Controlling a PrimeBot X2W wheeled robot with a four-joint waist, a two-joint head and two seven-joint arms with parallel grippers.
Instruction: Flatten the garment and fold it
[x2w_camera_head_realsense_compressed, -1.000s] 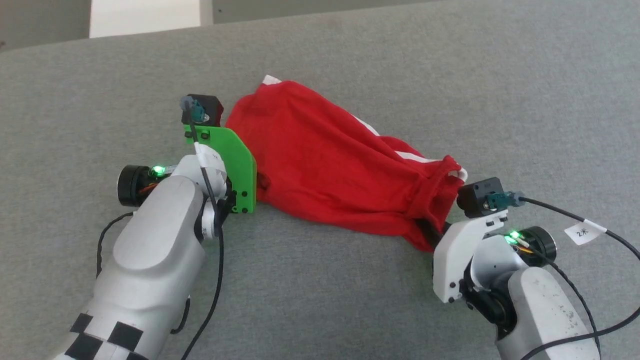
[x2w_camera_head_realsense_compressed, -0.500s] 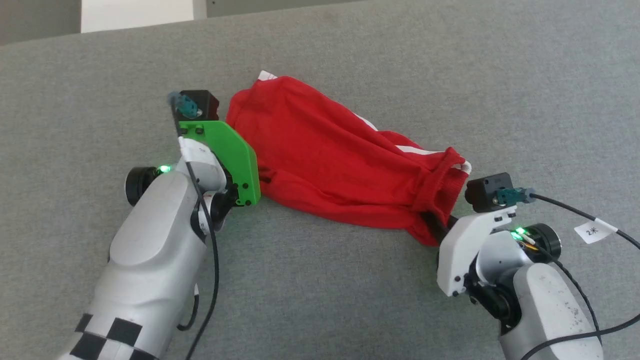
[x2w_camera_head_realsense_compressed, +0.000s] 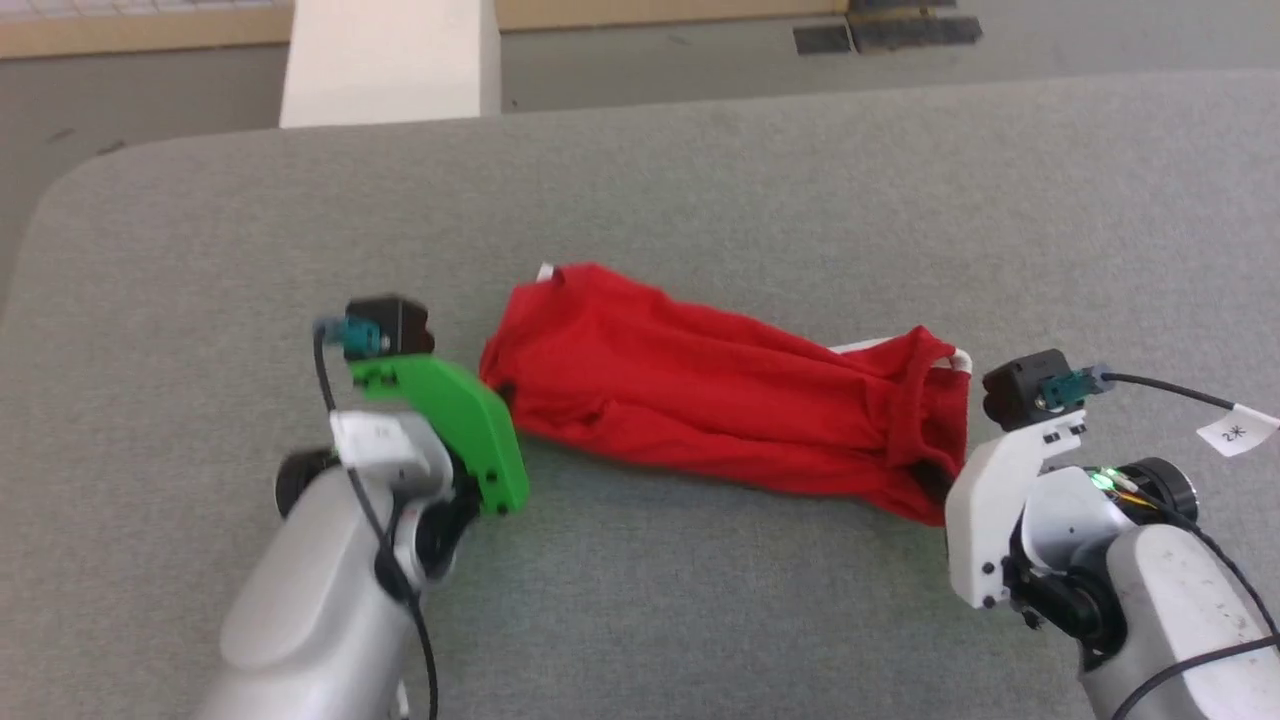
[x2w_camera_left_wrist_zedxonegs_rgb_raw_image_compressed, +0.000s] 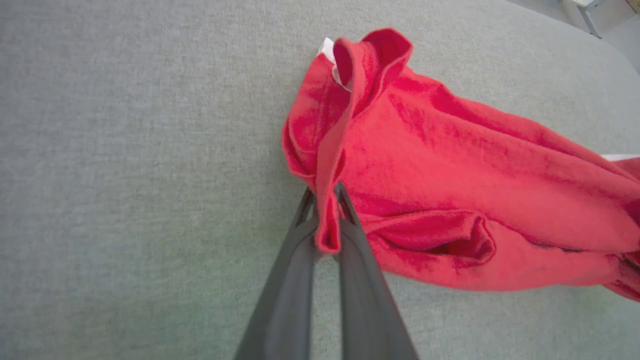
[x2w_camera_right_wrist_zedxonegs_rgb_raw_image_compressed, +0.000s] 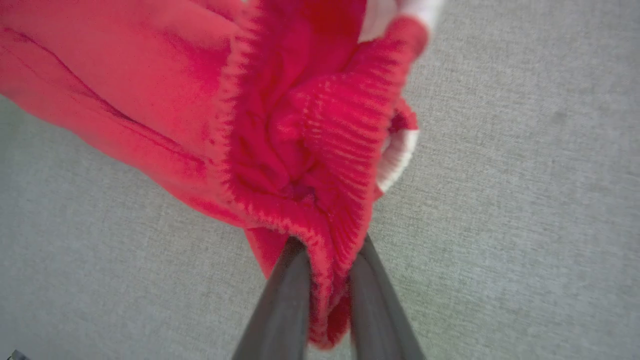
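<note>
The left claw (x2w_camera_left_wrist_zedxonegs_rgb_raw_image_compressed: 325, 192) was pinched tight on a thin red fold at one end of the shorts (x2w_camera_left_wrist_zedxonegs_rgb_raw_image_compressed: 450, 165). The right claw (x2w_camera_right_wrist_zedxonegs_rgb_raw_image_compressed: 330, 245) was pinched tight on the stretchy ribbed band at the other end.

Between the two claws, the shorts hung over the grey counter (x2w_camera_head_realsense_compressed: 700, 180), near its middle. They were pulled into a long, bunched-up roll. A bit of white edge peeked out at each end. They were not flat yet, so I think the flattening had only just started.

A few things could go wrong from here. Each claw held only a small bit of cloth. If the arms pulled apart too hard, the soft cloth could slip out and drop in a heap. The right claw seemed to hold more than one layer, so the shorts might stay rolled up and not open. The cloth looked twisted along its length too. If it were laid down like that, the wrinkles would get folded in.

Counting it all up, there were two claws, one pair of shorts and one counter.
</note>
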